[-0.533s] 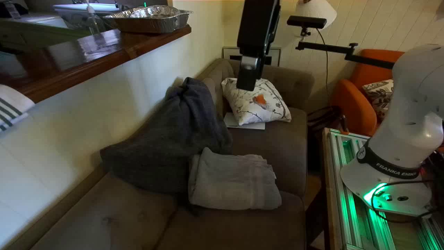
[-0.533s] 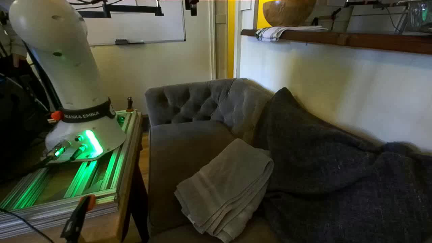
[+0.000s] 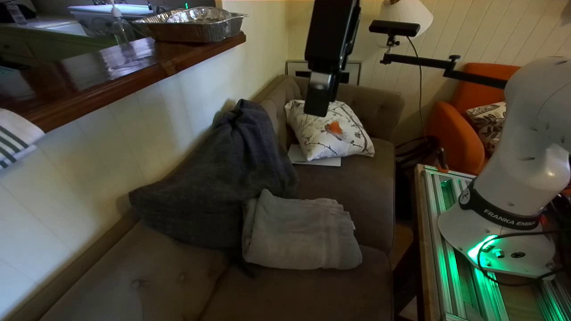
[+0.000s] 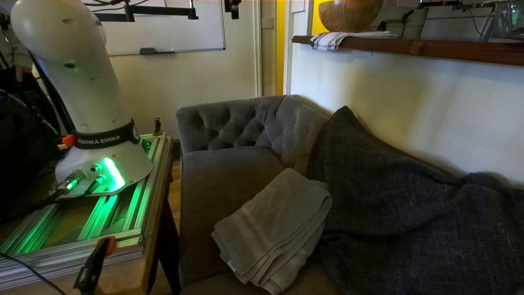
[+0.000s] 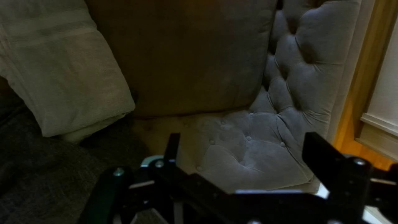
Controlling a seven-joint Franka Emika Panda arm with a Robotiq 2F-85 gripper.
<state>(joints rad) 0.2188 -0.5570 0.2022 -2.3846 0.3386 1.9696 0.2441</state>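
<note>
Nothing visibly moved since the earlier frame: the black claw point(image 5: 242, 140), spread wide, hangs above the grey-brown tufted fabric sofa point(image 5: 202, 68). "FRANKA EMIKA" reads in white on the black band point(image 4: 105, 141) of the white robot arm point(image 4: 88, 92). At left in the wrist view lies the light-grey folded cloth blanket point(image 5: 70, 70), layered and faintly striped, touching the rumpled charcoal woven throw point(image 5: 56, 174).

1 folded grey cloth point(image 3: 303, 236) on sofa point(image 3: 348, 185)

Towel point(image 3: 305, 236) seen as matt cloth; blanket point(image 3: 218, 178) woven rougher. Sofa point(image 3: 352, 185) covered in smooth matt cloth. Counter point(image 3: 151, 61) finished in glossy wood, tray point(image 3: 194, 32) made of shiny foil.
</note>
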